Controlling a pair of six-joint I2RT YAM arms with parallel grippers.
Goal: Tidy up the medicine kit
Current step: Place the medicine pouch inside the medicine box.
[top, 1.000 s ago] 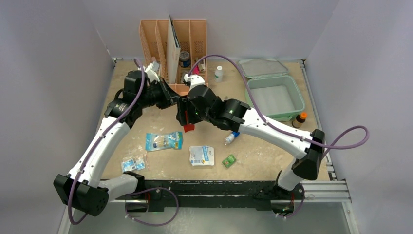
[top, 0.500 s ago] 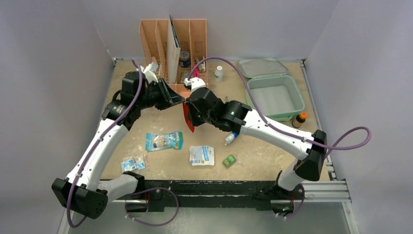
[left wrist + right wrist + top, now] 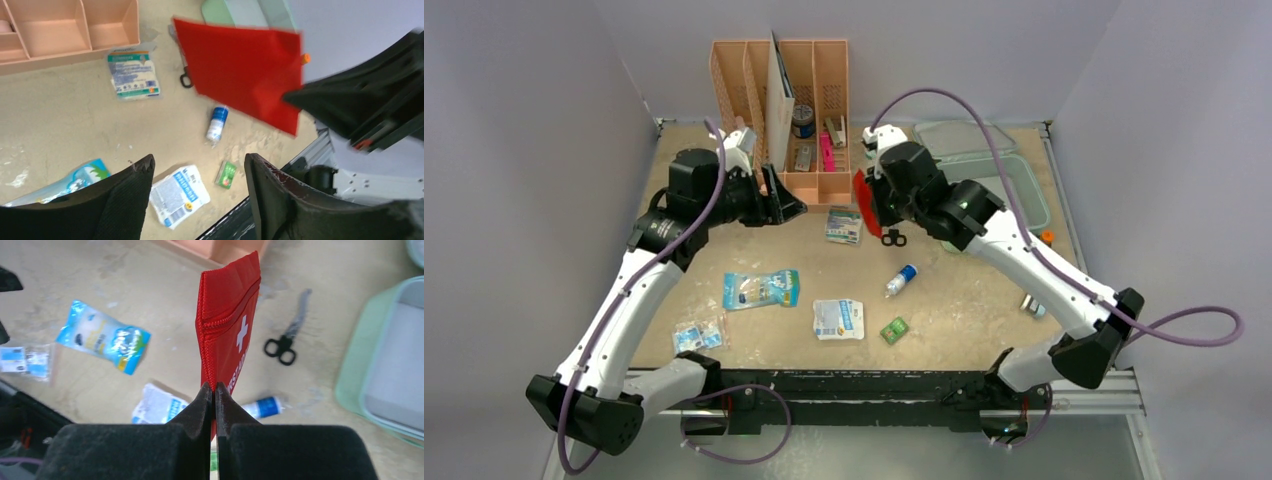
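Medicine kit [image 3: 974, 137]: lies open at the far right of the counter [image 3: 964, 300], with the lid folded back toward the rear wall and the pale lining exposed. In the top view it is partly covered by the right arm. The right tool [image 3: 214, 390] is held above the counter just left of the kit, apart from it; in the wrist view the kit's rim is seen at the right edge. This tool is clamped on one edge of a red pouch [image 3: 230, 315] with a white cross, held upright and edge-on. Scissors [image 3: 285, 342] are noted on the counter between pouch and kit. The left tool [image 3: 199, 159] is spread wide with nothing between its fingers, well apart from the kit, beside the peach organizer [image 3: 781, 90].
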